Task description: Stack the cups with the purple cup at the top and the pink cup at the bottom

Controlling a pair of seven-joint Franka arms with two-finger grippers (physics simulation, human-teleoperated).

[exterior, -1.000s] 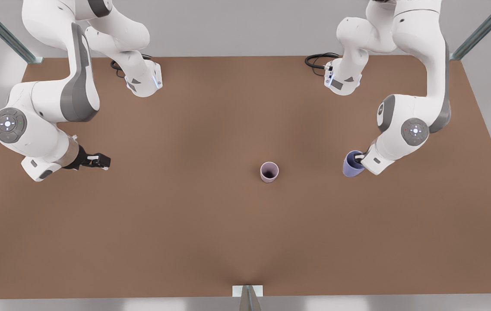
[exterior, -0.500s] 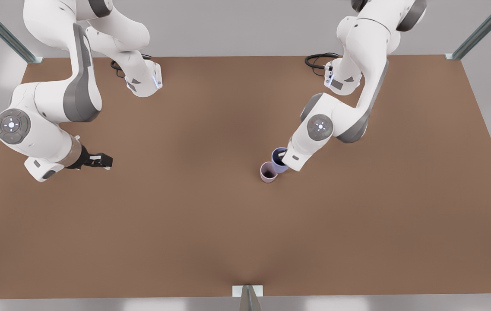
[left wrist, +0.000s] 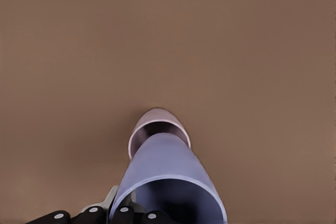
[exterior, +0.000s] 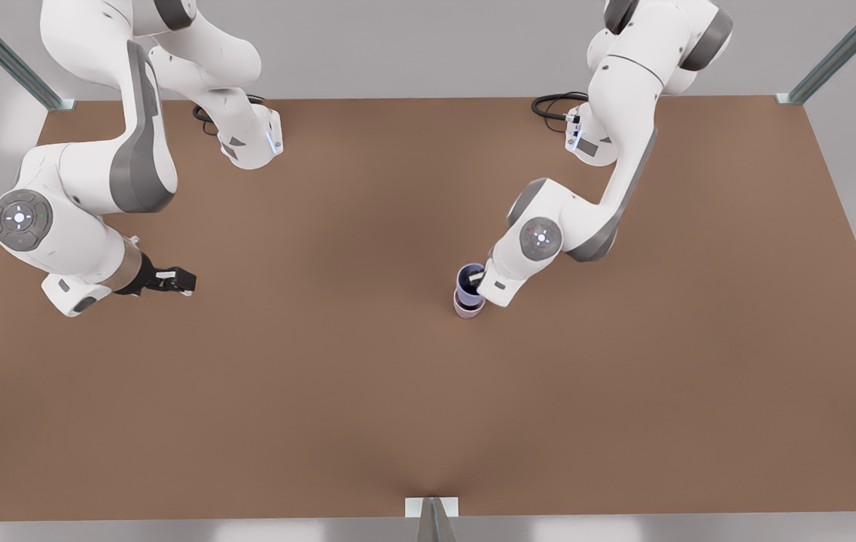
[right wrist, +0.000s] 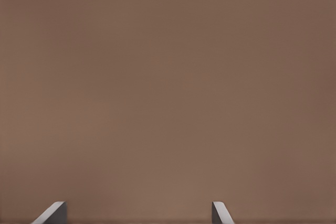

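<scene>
Currently purple cup (left wrist: 167, 174) clamped at rim by left gripper (exterior: 479, 284), held over pink cup (left wrist: 157, 127). If released off-centre, pink cup likely tipped. Right gripper (right wrist: 137, 214) parked with fingers apart at front view's left.

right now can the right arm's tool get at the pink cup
Probably not. The left tool holds the purple cup right over the pink cup, covering its mouth, and the open right tool waits far off at the front view's left.
</scene>
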